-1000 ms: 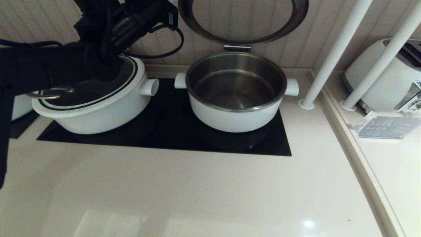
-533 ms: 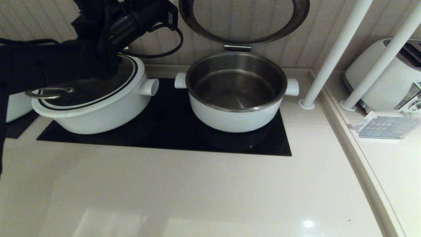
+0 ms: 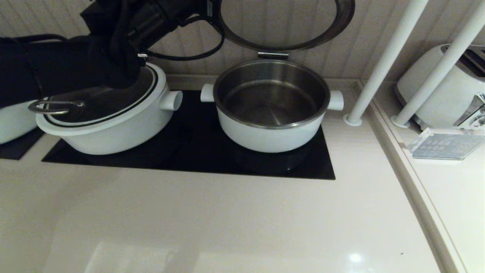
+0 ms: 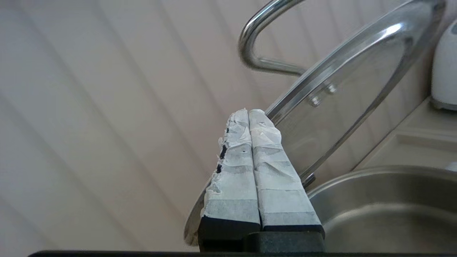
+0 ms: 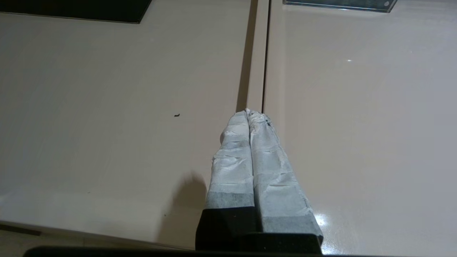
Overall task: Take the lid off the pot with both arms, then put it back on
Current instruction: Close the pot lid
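The open white pot [image 3: 271, 125] with a steel inside stands on the right of the black hob. Its glass lid [image 3: 343, 19] with a steel rim stands upright behind it against the wall. In the left wrist view my left gripper [image 4: 250, 112] is shut and empty, its taped fingertips right at the lid's rim [image 4: 342, 53], below the lid's steel loop handle [image 4: 250, 46]. The pot's rim [image 4: 385, 175] shows below. My right gripper [image 5: 254, 114] is shut and empty, low over the bare counter, out of the head view.
A second white pot [image 3: 113, 129] with its own dark lid stands on the left of the hob [image 3: 197, 151], under my left arm [image 3: 75, 64]. Two white poles [image 3: 382, 64], a white toaster [image 3: 447, 87] and a clear sign stand [image 3: 443, 144] are on the right.
My left arm has risen and swung to the right, bringing its wrist closer to the upright lid's left edge. The pots and lid have not moved.
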Available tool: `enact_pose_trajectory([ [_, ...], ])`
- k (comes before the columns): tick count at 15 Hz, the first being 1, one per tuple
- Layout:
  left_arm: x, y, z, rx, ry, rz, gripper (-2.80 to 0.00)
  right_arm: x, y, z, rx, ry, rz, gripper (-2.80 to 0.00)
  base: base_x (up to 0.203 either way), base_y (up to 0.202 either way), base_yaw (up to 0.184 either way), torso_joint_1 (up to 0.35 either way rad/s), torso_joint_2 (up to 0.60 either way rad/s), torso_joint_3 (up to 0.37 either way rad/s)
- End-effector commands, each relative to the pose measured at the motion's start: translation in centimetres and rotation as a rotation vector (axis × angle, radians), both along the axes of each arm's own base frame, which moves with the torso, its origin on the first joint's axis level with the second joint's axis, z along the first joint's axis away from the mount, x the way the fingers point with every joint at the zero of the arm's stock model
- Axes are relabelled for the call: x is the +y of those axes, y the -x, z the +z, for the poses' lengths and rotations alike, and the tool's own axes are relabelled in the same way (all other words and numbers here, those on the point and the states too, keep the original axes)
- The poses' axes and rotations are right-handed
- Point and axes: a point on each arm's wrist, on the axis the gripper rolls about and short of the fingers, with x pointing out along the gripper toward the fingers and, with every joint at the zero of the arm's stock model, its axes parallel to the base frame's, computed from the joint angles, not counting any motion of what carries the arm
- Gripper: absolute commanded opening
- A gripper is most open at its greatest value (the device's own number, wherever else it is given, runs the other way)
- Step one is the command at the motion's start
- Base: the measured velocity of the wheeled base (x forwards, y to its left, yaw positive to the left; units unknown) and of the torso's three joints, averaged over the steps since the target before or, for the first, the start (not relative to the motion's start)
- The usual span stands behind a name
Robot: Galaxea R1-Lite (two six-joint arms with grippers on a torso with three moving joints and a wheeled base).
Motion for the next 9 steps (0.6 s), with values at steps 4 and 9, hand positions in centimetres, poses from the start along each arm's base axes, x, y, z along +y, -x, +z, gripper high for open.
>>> enact_pose_trajectory([
  [4,0.8,1.0,1.5,-0.063,0.029,0.017,-2.8,0.0,0.0,0.0,0.0,0.001,0.002,-2.8,0.0,0.0,0.0,0.0,0.0,0.0],
  [9,2.8,-0.9,0.7,-0.099,0.038,0.088,-2.8,0.0,0.0,0.0,0.0,0.001,0.001,-2.8,0.0,0.0,0.0,0.0,0.0,0.0],
])
